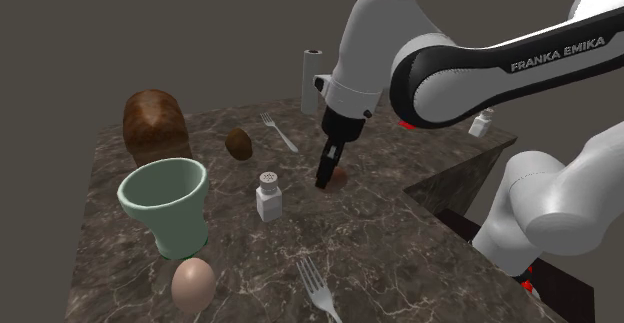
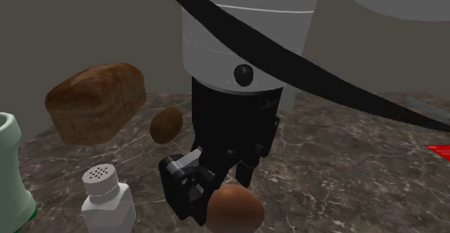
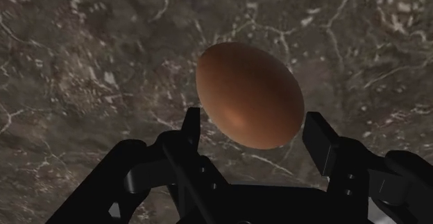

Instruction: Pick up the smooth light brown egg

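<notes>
**Egg lies between the open fingers, a short drop from a grip**

The hand (image 3: pixel 254 124) hangs over the middle of the dark marbled counter (image 1: pixel 420 241) with its 2 black fingers apart, gripping nothing. The brown egg (image 3: pixel 250 94) lies on the counter directly under it. In the wrist view the egg sits in the gap between the fingertips and reaches out beyond them. By my reading, what is left is a little more descent and then a squeeze. The egg's long axis runs on a slant to the line between the fingers, not square across it. A narrow gap shows at 1 finger. At the other, the tip overlaps the egg's outline, and I cannot tell whether it touches.

The shoulder view gives the surroundings. There the egg, half hidden behind the fingers, lies just to that view's right of the white shaker (image 1: pixel 268 195). It is well apart from the green cup (image 1: pixel 166 203) and from a 2nd, paler egg (image 1: pixel 192 283) at the near edge, far from the hand. The second exterior view, low and close, shows 1 finger down beside the egg at the egg's own height.
</notes>
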You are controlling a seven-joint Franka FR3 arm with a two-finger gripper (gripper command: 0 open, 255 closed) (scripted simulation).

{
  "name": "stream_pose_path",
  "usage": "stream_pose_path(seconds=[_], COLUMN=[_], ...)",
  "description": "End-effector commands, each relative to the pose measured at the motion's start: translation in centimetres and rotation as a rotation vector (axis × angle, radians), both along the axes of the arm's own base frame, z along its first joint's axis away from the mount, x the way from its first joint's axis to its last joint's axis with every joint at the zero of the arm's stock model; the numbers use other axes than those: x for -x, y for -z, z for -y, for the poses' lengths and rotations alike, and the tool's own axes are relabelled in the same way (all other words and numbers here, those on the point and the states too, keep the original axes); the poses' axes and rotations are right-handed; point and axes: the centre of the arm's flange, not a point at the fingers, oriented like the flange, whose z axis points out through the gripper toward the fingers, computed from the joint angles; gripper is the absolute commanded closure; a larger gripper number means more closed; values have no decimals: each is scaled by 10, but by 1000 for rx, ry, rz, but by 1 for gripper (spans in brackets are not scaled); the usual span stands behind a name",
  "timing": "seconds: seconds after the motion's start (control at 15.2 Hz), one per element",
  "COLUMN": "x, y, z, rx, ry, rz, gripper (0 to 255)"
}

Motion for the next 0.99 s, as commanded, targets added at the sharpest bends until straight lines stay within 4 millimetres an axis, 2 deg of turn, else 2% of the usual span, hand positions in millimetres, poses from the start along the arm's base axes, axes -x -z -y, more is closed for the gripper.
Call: stream_pose_path(seconds=[0.0,0.79,0.92], x=[0,0,0], y=[-9,-73,-73], z=[1,1,1], rx=[1,1,1], ry=[0,0,0], rz=[-1,-1,-1], gripper=[255,255,255])
